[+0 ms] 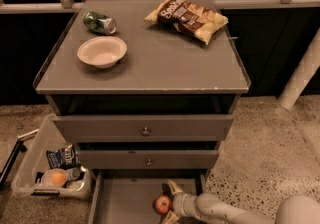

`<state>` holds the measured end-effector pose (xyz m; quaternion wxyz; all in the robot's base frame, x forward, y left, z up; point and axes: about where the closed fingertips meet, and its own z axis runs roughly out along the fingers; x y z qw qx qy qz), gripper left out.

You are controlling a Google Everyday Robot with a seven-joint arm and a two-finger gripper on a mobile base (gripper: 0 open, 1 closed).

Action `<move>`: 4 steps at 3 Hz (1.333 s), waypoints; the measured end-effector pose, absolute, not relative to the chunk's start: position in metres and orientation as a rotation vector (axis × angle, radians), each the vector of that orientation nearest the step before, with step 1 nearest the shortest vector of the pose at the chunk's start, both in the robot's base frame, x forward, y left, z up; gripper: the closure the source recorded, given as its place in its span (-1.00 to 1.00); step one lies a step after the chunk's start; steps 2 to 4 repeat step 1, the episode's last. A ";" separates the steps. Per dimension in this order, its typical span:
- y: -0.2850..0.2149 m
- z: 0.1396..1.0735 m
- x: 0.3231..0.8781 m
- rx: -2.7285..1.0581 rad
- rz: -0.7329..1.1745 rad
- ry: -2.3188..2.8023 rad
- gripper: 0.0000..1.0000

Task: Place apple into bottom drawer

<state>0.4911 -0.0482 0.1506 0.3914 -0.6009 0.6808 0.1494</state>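
The red apple (pixel 161 204) rests on the floor of the pulled-out bottom drawer (pixel 125 200), at its right side. My gripper (pixel 169 202) reaches in from the lower right, low inside the drawer, with its wrist just right of the apple. Its two fingers are spread, one above and one below the apple's right side, wider apart than the apple. I cannot tell whether they touch it.
Two closed drawers with small knobs (pixel 145 131) sit above the open one. The cabinet top holds a white bowl (pixel 102 51), a green can (pixel 99 22) and a chip bag (pixel 187 17). A clear bin (pixel 50 178) with an orange item stands on the floor at left. A white post (pixel 300 75) stands at right.
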 end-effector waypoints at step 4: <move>-0.048 0.151 0.491 -1.526 0.379 1.729 -1.00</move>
